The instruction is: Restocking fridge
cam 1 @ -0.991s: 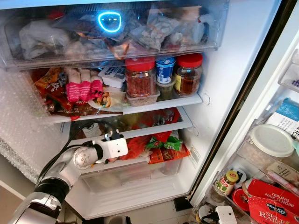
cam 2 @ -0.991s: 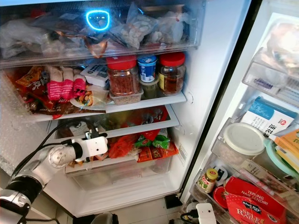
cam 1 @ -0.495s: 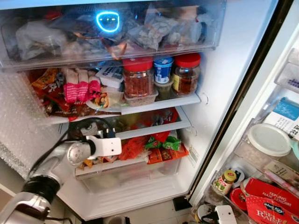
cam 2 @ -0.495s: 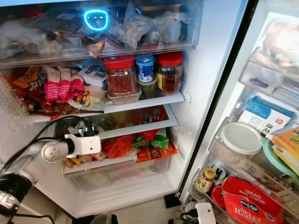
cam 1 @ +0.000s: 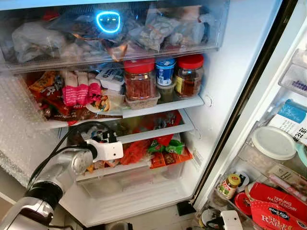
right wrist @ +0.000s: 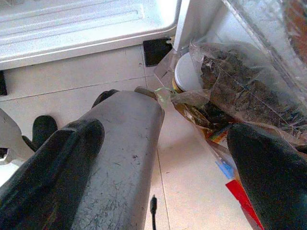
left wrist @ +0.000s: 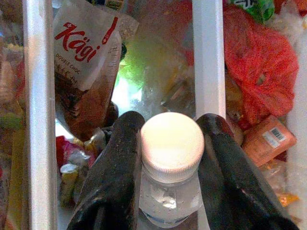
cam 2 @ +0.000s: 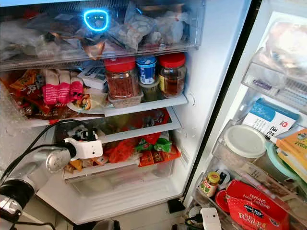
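Clear white-capped bottle (left wrist: 171, 167) tilted well over between left hand's fingers (left wrist: 115, 177).

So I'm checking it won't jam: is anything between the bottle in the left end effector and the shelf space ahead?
Yes. The left end effector holds the bottle facing a white shelf rail; a brown snack pouch and red bag crowd the space behind it.

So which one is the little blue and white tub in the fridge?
Look in the open white fridge, on the white shelf just under the clear top drawer. Two glass jars with red lids stand there, and the small blue and white tub sits between them, stacked on another container, the one blue thing in that row.
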